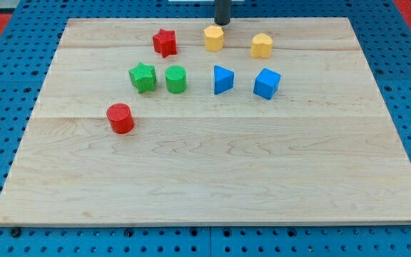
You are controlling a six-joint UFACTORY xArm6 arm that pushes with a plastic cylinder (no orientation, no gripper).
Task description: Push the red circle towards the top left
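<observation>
Wooden board (212, 178) on blue pegboard. Red circle (120, 118): toward left edge, apart from others. My tip (222, 22): bare rod, no jaws, at top edge beside yellow hexagon (214, 38). Risk: pushed up-left, circle may clip green star (143, 77); crossing may disturb red star (165, 43).

red star (165, 42) | green star (143, 77) | green cylinder (176, 79) | blue cube (267, 83)
</observation>
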